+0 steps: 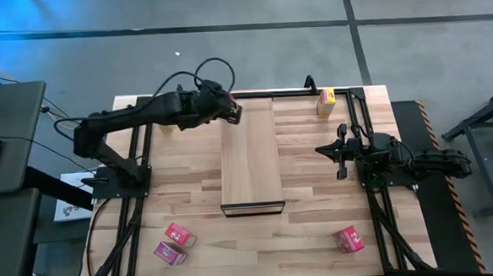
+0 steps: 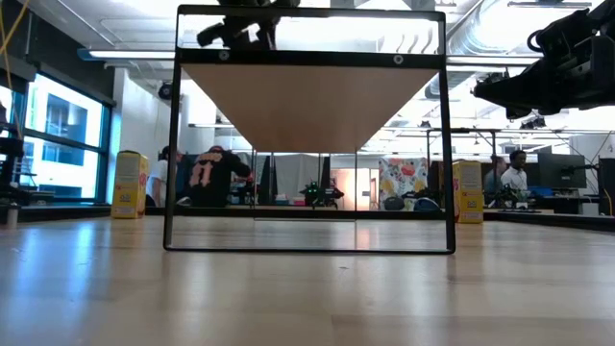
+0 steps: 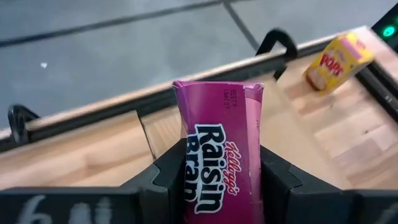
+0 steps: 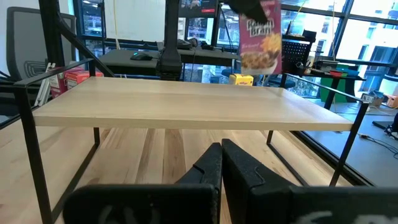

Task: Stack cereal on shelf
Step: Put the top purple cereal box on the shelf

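Observation:
A magenta-pink cereal box (image 3: 221, 149) is up in the air with my left gripper (image 3: 221, 171) shut on it. It hangs over the far left corner of the shelf (image 1: 249, 159), a pale plank on a dark frame. The right wrist view shows the box (image 4: 261, 37) clear above the plank (image 4: 186, 102). My right gripper (image 4: 221, 158) waits shut at the table's right side, pointing at the shelf. A yellow box (image 1: 326, 102) stands by the far edge. Three pink boxes (image 1: 180, 235), (image 1: 170, 253), (image 1: 348, 239) lie near the front edge. My left gripper pinches the magenta box by two opposite faces (image 3: 186, 168), one finger on each side. The fingers (image 3: 277, 177) slant down from the table's left and lie across the box. The box is lifted clear and hangs below the fingers, its free end (image 3: 217, 87) pointing away from the gripper.
A second yellow box (image 2: 130, 183) stands beyond the shelf on the left. The dark rails of the arm frames (image 1: 138, 160) run along both sides of the table. Bare tabletop (image 1: 261, 247) lies between the shelf's near end and the front edge.

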### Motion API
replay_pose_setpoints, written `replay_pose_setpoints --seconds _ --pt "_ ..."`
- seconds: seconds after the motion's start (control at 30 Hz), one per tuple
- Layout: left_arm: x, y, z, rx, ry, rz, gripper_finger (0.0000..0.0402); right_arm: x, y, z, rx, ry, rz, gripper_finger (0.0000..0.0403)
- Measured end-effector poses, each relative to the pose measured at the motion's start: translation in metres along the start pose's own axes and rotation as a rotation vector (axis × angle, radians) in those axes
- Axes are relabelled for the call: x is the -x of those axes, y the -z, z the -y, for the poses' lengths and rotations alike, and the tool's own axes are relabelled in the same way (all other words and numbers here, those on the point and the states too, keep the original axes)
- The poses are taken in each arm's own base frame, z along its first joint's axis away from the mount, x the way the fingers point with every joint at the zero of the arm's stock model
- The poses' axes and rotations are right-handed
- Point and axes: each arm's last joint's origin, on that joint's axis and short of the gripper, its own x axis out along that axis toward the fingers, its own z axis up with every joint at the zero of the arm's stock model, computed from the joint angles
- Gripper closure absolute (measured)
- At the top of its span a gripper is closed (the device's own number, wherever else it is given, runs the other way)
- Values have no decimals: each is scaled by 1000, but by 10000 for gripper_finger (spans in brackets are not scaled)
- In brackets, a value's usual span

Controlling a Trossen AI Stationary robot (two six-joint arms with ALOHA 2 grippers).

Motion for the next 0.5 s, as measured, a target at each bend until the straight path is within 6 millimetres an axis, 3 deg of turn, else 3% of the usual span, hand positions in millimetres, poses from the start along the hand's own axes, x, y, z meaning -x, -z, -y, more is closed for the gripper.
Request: replay_pose_setpoints --seconds 0.3,0.5 --pt "-21 9 10 41 -16 -49 274 0 0 0 0 0 0 402" --pt "-23 8 10 55 -22 -45 262 0 0 0 0 0 0 402"
